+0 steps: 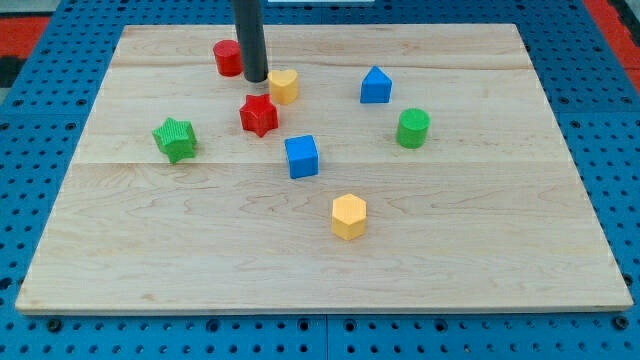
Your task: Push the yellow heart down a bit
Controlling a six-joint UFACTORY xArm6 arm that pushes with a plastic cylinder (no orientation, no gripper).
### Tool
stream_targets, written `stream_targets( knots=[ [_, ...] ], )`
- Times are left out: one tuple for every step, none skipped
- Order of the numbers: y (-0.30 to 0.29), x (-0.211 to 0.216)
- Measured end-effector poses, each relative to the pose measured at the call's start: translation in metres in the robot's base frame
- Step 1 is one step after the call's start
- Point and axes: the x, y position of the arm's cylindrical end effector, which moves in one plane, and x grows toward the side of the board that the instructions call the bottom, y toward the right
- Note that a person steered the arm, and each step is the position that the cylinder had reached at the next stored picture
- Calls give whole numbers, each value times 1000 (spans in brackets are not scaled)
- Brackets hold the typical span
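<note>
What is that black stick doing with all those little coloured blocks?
That stick is a robot arm's rod. My tip rests on the wooden board, just left of the yellow heart and right beside the red cylinder. The job is to nudge the heart down a bit, toward the view's bottom. Below it sit a red star and a blue cube. A green star, blue house-shaped block, green cylinder and yellow hexagon lie scattered around.

and there's my tip (255,79), the blunt end of a plain, smooth, dark grey cylindrical rod with no markings, cables or screws showing.
</note>
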Motion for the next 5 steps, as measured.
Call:
stream_targets(
  knots=[
    [3,-8],
    [19,-2],
    [26,3],
    [29,20],
    [29,36]
  ],
)
